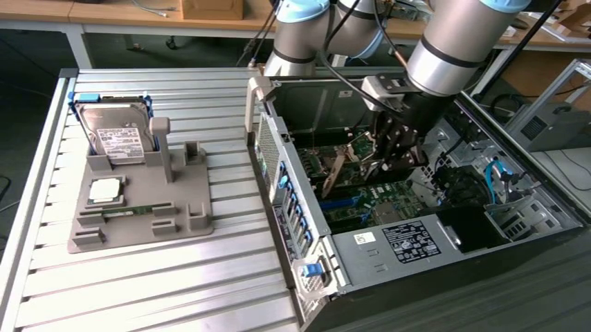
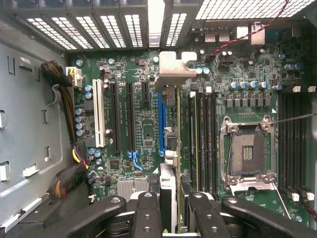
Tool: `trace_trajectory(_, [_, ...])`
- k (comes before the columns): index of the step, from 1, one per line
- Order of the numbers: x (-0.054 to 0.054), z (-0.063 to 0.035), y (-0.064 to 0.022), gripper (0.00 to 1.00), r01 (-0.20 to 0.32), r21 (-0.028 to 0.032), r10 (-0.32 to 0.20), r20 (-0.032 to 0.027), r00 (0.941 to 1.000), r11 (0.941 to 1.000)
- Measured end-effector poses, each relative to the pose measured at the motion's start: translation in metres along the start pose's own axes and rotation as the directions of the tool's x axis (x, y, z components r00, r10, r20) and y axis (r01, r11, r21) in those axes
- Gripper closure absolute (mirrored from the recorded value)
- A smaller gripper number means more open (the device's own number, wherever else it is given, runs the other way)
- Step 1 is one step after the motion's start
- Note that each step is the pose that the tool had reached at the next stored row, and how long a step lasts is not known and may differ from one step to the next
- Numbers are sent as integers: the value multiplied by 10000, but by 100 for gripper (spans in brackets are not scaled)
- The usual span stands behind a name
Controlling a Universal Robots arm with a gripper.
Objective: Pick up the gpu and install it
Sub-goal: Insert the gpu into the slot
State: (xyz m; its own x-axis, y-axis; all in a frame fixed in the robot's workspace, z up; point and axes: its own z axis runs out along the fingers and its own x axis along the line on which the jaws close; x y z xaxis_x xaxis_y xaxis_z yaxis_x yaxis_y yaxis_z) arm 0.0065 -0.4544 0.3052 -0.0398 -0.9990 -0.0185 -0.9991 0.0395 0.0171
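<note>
Gripper (image 1: 395,158) is inside the open computer case (image 1: 305,228), clamped on the top edge of the gpu (image 1: 334,169); in the wrist view its fingers (image 2: 148,213) pinch the card (image 2: 169,148) edge-on, so the grasp is confirmed. The card stands upright over the motherboard (image 2: 143,124), its silver bracket (image 2: 171,67) toward the perforated rear wall of the case; its lower edge runs just beside the blue slot (image 2: 161,124); whether it has entered the slot cannot be told. To do this step well, in my judgement: keep the card vertical and parallel to the slot; align the bracket with the rear opening; press evenly along the edge. Hard drive (image 1: 115,135) stands in the grey fixture (image 1: 138,214), on the exterior view's left, well apart.
</note>
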Motion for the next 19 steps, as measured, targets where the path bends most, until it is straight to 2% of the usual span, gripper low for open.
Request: trace_trajectory(19, [5, 34, 88, 73, 22, -1, -22, -1, 10000, 10000])
